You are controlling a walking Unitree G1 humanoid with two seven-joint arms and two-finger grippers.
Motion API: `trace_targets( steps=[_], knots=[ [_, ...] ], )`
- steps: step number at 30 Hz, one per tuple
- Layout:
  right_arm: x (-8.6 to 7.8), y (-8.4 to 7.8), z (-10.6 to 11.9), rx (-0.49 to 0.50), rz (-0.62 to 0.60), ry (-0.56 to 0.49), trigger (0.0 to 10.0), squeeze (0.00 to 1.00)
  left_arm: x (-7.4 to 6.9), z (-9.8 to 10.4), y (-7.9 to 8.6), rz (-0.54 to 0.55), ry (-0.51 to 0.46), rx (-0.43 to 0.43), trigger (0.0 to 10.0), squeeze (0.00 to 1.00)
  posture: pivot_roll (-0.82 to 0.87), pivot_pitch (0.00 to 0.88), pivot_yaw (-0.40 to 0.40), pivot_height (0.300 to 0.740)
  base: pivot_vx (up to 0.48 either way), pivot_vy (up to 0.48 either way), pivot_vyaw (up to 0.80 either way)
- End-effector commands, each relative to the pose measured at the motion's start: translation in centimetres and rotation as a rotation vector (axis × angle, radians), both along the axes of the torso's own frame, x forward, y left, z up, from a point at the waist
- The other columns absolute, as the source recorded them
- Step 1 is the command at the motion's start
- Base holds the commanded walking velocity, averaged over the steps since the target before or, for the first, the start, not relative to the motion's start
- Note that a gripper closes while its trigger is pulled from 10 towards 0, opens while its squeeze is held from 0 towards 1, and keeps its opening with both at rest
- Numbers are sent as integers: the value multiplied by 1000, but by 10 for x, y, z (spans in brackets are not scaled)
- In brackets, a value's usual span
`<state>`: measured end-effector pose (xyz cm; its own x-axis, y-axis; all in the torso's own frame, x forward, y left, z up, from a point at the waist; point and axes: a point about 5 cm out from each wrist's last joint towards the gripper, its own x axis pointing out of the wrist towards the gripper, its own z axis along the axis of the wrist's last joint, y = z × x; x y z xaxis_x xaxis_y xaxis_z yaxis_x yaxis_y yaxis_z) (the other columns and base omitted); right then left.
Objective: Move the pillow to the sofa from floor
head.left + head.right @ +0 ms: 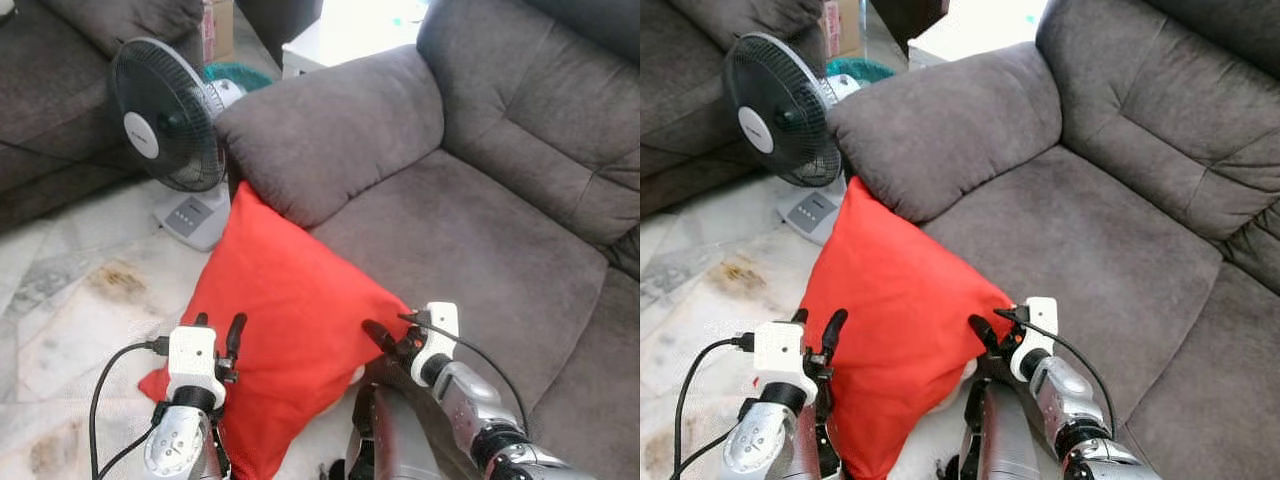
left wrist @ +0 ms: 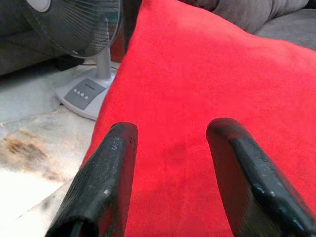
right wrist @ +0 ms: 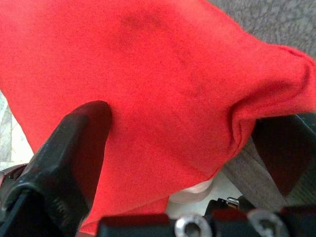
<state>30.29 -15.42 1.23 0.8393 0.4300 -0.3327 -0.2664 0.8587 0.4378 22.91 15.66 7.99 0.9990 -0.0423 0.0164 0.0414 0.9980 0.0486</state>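
While the grey sofa [image 1: 470,220] takes up the right and far part of the scene, its padded armrest [image 1: 330,130] juts toward the left, and a second dark sofa [image 1: 50,90] stands at the far left. Between them lies the marble floor [image 1: 70,300], stained brown in spots. Propped on that floor, the red pillow [image 1: 280,320] leans with its far corner against the armrest and its right corner over the seat edge. Just beyond the pillow, a black standing fan [image 1: 165,115] with a grey base sits close to the armrest. Near the pillow's left side, the left tool [image 1: 217,335] has its fingers spread apart, holding nothing. At the right corner, the right tool [image 3: 182,143] is wide open, one finger [image 3: 74,148] against the fabric.
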Motion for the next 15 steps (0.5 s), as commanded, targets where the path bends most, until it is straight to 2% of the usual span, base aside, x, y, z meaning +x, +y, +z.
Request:
trace_targets(
  steps=[1,4,7,15],
  knots=[
    [0,-1,1,25,-10,-3,10000,0,-3,0,-5,-16,14,-20,10000,0,204,227,-232,545,0,0,0],
    [3,1,5,64,-8,-26,10000,0,-5,1,-5,-15,13,-23,10000,0,209,235,-234,545,0,0,0],
    [10,6,15,148,10,-76,10000,0,-7,3,-5,-8,14,-25,10000,0,217,245,-239,545,0,0,0],
    [12,11,18,173,37,-87,10000,0,-12,4,-3,8,19,-27,10000,0,224,255,-248,545,0,0,0]
  ],
)
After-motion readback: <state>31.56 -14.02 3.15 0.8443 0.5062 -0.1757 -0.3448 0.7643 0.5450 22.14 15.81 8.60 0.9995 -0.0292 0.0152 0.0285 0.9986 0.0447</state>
